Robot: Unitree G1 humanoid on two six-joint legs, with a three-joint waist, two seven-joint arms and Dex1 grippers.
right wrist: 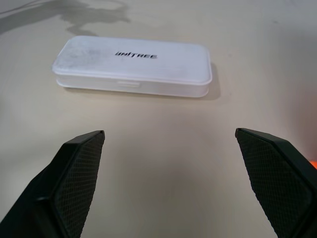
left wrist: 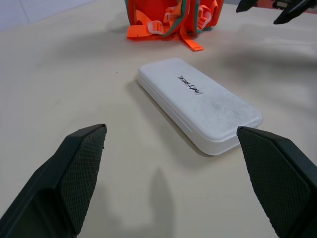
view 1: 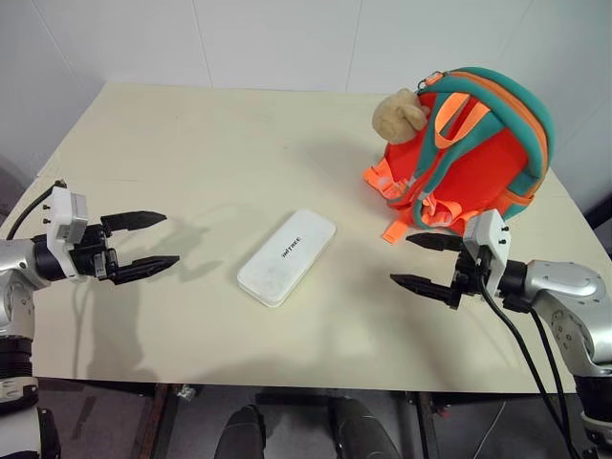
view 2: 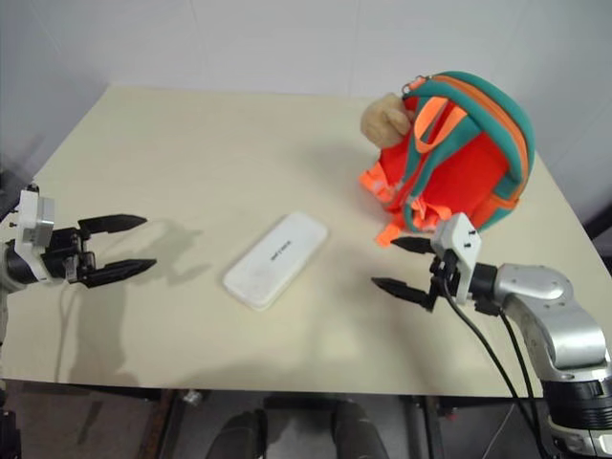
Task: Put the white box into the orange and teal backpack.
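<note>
Both arms: silver-grey metal shells with black joints. Left gripper (view 1: 151, 243) and right gripper (view 1: 426, 261): two black tapered fingers (left wrist: 74, 178) with cross-hatched pads. White block mounted at each wrist. Black cables along both forearms.

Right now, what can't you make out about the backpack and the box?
- Orange and teal backpack: its zipper opening faces away in the head views, so open or shut cannot be told; the left wrist view's top edge cuts off all but its base.
- White box: underside hidden against the table; any latch is too small.
</note>
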